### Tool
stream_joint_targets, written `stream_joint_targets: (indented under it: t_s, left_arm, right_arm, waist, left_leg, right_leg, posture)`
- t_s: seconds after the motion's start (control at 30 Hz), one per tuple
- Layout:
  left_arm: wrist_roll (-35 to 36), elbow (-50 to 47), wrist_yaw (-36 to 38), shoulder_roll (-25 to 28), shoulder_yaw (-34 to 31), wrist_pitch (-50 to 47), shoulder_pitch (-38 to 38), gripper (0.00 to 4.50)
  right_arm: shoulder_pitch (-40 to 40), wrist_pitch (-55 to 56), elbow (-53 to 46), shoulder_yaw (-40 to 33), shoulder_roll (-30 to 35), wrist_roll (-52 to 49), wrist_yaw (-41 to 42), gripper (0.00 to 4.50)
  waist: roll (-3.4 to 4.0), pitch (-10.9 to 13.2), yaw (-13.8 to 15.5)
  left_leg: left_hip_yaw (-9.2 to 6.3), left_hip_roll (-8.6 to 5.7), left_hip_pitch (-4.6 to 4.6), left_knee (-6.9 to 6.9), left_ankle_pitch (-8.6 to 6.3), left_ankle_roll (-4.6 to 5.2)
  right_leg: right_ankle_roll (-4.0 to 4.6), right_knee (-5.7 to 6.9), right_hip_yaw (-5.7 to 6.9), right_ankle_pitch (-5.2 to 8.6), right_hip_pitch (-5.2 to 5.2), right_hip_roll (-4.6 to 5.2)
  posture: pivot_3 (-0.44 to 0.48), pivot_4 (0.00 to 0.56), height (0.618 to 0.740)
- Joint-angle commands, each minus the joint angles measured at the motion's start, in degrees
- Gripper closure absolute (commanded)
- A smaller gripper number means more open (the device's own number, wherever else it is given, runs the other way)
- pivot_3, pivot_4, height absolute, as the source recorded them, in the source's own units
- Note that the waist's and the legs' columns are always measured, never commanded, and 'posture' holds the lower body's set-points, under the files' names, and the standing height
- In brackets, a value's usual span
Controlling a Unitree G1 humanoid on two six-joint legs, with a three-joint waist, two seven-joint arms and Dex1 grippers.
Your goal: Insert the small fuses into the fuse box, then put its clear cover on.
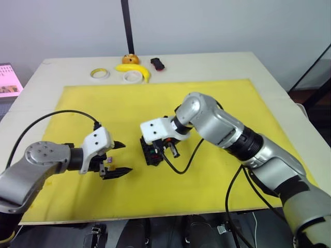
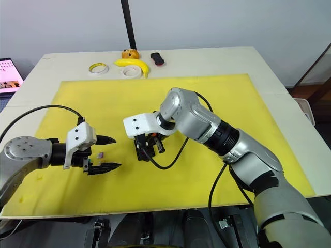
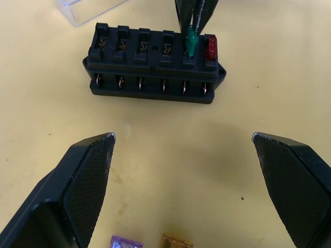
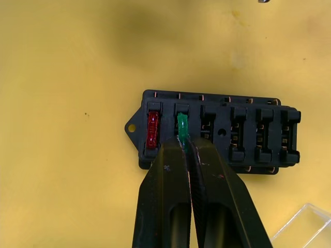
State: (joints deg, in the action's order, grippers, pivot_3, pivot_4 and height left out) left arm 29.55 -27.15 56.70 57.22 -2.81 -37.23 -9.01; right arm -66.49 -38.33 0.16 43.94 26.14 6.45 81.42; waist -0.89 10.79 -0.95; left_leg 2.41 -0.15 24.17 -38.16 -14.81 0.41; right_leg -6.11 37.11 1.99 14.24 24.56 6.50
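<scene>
The black fuse box (image 1: pixel 150 151) lies mid-mat on the yellow mat (image 1: pixel 155 103). A red fuse (image 4: pixel 152 129) sits in its end slot. Beside it, a green fuse (image 4: pixel 181 125) stands in the second slot, higher than the red one, with my right gripper (image 4: pixel 187 144) shut on its top. My left gripper (image 1: pixel 119 157) hovers open to the left of the box, its fingers (image 3: pixel 90 170) spread wide. A purple fuse (image 3: pixel 125 242) and a yellow fuse (image 3: pixel 177 242) lie on the mat just under it. The clear cover (image 3: pixel 88 9) rests close behind the box.
At the table's far edge lie two tape rolls (image 1: pixel 100 73) (image 1: pixel 133 76), a banana (image 1: pixel 137 70), an orange object (image 1: pixel 131 59) and a small black-and-red gadget (image 1: pixel 158 63). A laptop (image 1: pixel 8 80) stands off the left side. Cables loop over the mat beside both arms.
</scene>
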Motion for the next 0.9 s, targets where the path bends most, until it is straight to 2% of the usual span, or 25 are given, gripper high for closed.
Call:
stream_joint_targets:
  t_s: [0.03, 0.23, 0.9]
  left_arm:
    - [-0.2, -1.2, -0.2, -0.3, -0.5, 0.4, -0.4, 0.04]
    - [-0.5, -1.4, -0.3, -0.5, -0.5, 0.4, -0.3, 0.04]
    - [-0.4, -2.5, -1.4, -1.4, -0.6, 0.0, 0.6, 0.04]
  right_arm:
    - [0.3, -0.3, -0.7, 1.8, 0.0, 1.5, 0.6, 4.5]
    - [-1.0, -4.3, -3.5, 0.5, -1.2, 0.1, 1.7, 4.5]
    - [-1.8, -4.3, -2.2, 1.7, -3.4, 1.5, 0.9, 4.5]
  waist:
    - [0.0, 0.0, 0.0]
    - [0.0, 0.0, 0.0]
    - [0.0, 0.0, -0.1]
  left_leg:
    - [0.0, 0.0, 0.0, 0.0, 0.0, 0.0]
    - [0.0, 0.01, -0.02, 0.0, 0.0, 0.0]
    - [0.0, 0.01, -0.02, 0.0, 0.0, 0.0]
  right_leg:
    - [0.0, 0.0, 0.0, 0.0, 0.0, 0.0]
    - [0.0, 0.0, 0.0, 0.0, -0.01, -0.01]
    - [0.0, 0.01, 0.0, 0.0, -0.01, -0.02]
  posture:
    - [0.0, 0.15, 0.74]
    - [0.0, 0.15, 0.74]
    - [0.0, 0.15, 0.74]
